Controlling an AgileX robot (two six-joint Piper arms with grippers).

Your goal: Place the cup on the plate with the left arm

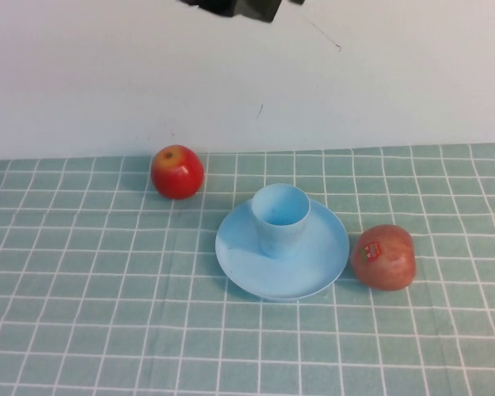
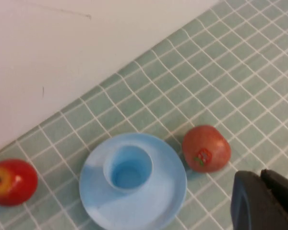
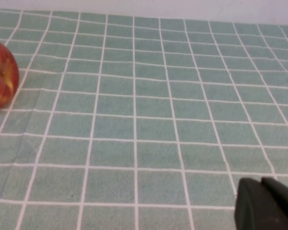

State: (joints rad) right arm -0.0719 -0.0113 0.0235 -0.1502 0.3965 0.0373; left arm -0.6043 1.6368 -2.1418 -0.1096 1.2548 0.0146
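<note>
A light blue cup stood upright on a round light blue plate, set toward the plate's far side and open at the top. The plate lay flat on a counter covered by a green cloth with a white grid, in front of a plain white wall.

A red and yellow apple sat on the cloth near the wall, apart from the plate on the robot's left. A duller red apple with a small sticker sat just beside the plate's rim on the robot's right; whether it touched the rim could not be told.

The left gripper was raised above the counter and held nothing. Only a dark edge of it showed in the left wrist view, so whether its jaws were open or closed could not be told. The cup and plate lay below and clear of those jaws, the stickered apple nearest them and the other apple farthest off. In the high view a black part of an arm showed at the top edge, above the wall.

The right gripper hung over bare cloth, well apart from cup and plate, with only one apple near it. Only its dark edge showed, and its jaws' state could not be told.
</note>
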